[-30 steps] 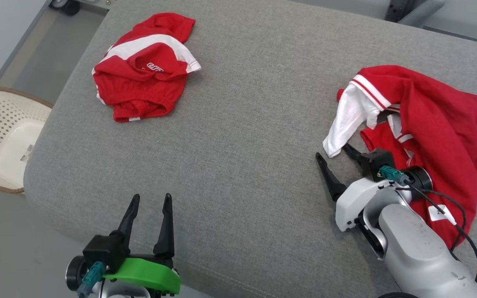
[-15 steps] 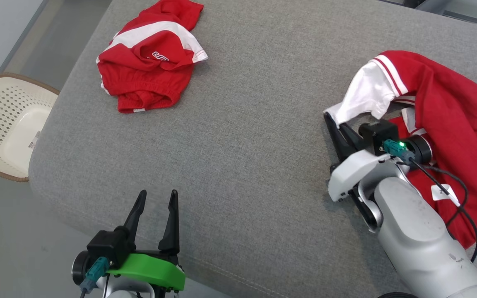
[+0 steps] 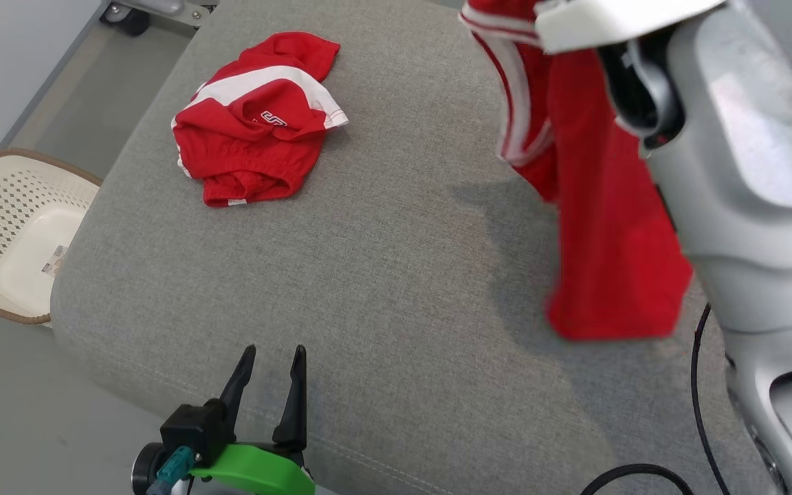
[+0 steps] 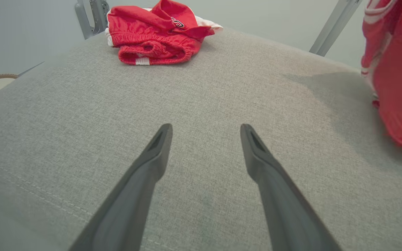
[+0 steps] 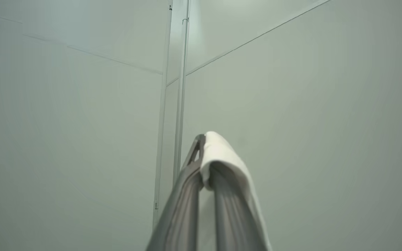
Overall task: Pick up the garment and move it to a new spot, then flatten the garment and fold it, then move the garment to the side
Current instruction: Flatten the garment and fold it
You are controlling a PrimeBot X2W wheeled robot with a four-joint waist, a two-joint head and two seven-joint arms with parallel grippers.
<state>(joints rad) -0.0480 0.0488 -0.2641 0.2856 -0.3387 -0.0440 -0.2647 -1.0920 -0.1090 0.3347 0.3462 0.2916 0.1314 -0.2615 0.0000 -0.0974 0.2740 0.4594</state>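
Left gripper (image 3: pixel 275 352) low at near left, fingers parted, pointing toward the far side. Right arm (image 3: pixel 746 151) held high at right, forearm close to the head camera. Right gripper (image 5: pixel 202 157): fingers pressed together, pinching the garment (image 3: pixel 609 240).

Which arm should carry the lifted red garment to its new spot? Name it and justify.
Right. The right pincer is shut on the garment, which hangs above the grey cushion. The left pincer sits open and empty near the front edge.

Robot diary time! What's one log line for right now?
right gripper: shut on red jersey, hanging | left gripper: open, empty | red shorts: on grey cushion
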